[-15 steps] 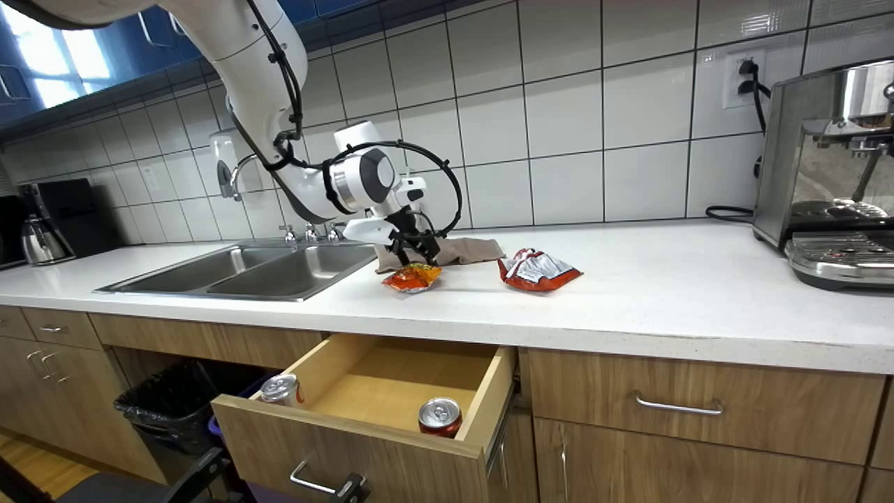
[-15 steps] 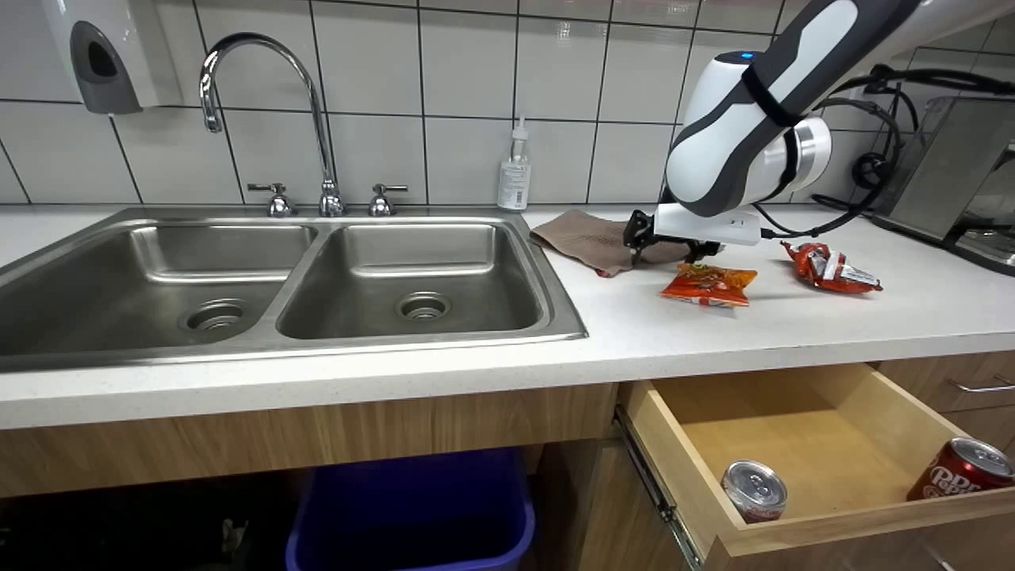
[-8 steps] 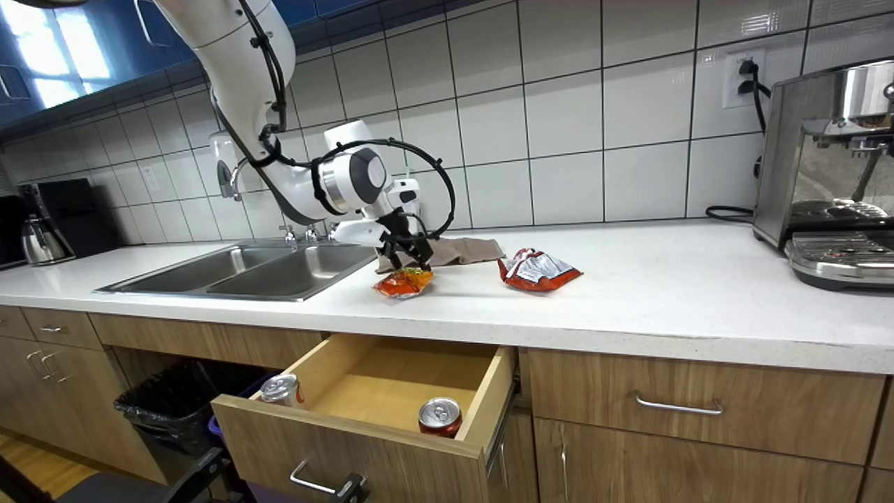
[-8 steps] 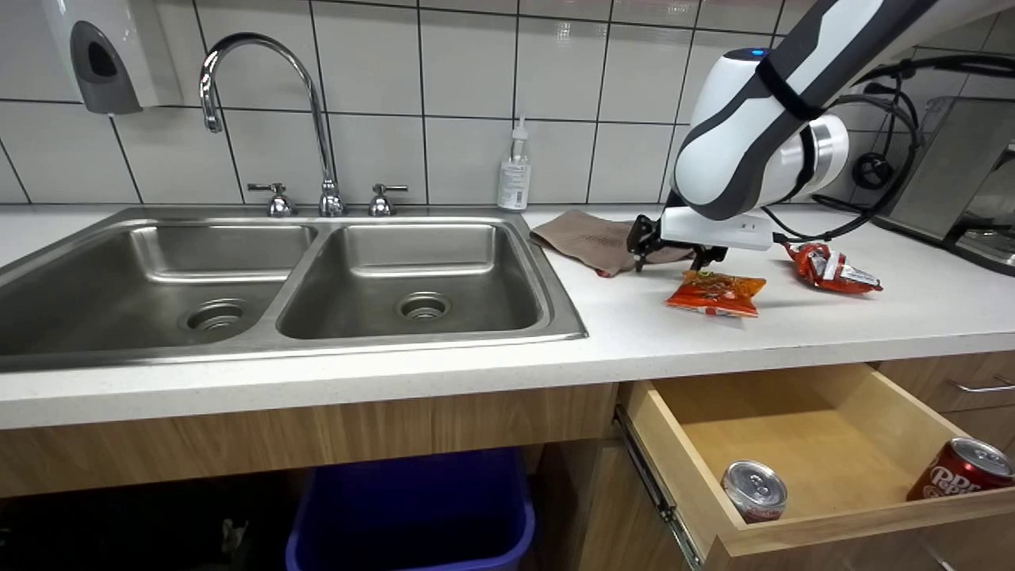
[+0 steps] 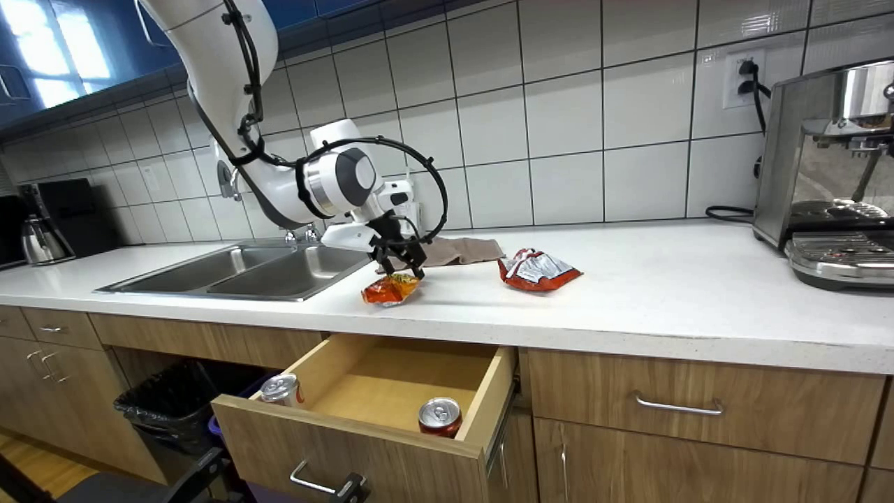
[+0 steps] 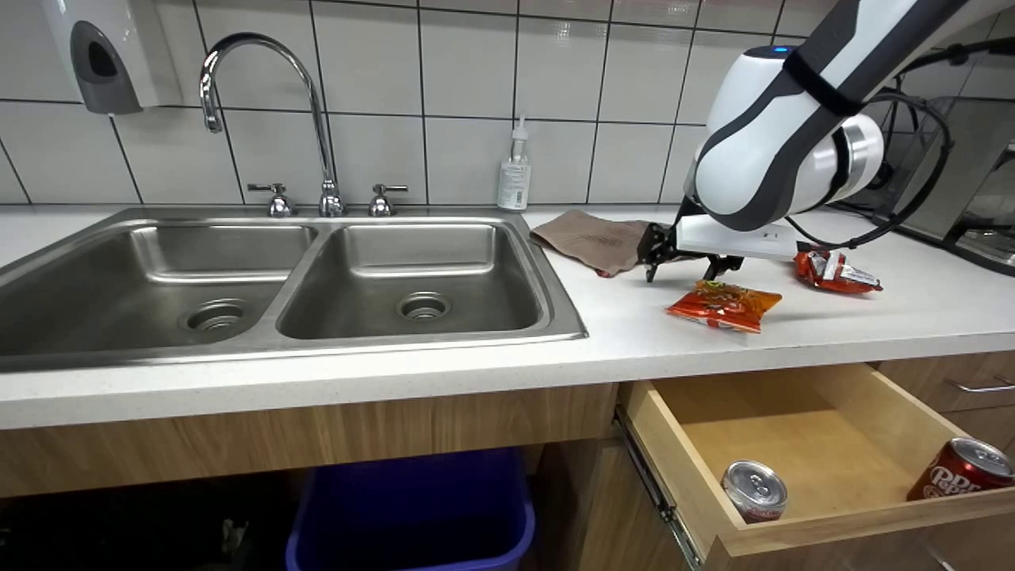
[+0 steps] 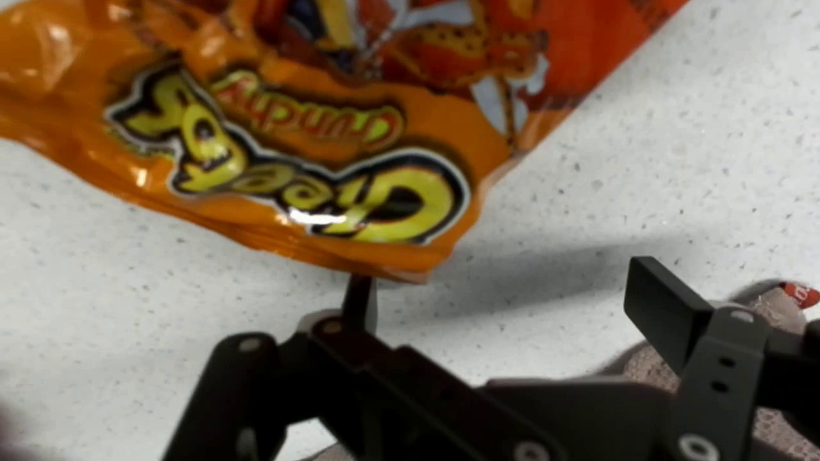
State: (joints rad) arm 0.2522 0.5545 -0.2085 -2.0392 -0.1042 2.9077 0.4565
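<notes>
counter (image 5: 628, 307) is super bright and evenly lit, window-shaped glare (image 5: 59, 52) on the blue cabinet (image 5: 115, 35) above the back edge, dark cubby (image 6: 143, 523) under the front edge, wrist view's kinda soft with a fuzzy shadow (image 7: 544, 275)

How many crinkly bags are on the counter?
2: the orange Cheetos bag by the gripper, and the red bag closer to the coffee machine. Any under the cloth would be hidden.

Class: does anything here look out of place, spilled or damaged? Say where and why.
Slightly odd: a silver can and a red can sit in the open drawer, seemingly an unusual place for drinks. The cloth lies rumpled by the sink. No spill shows, nor any tear on the Cheetos bag.
</notes>
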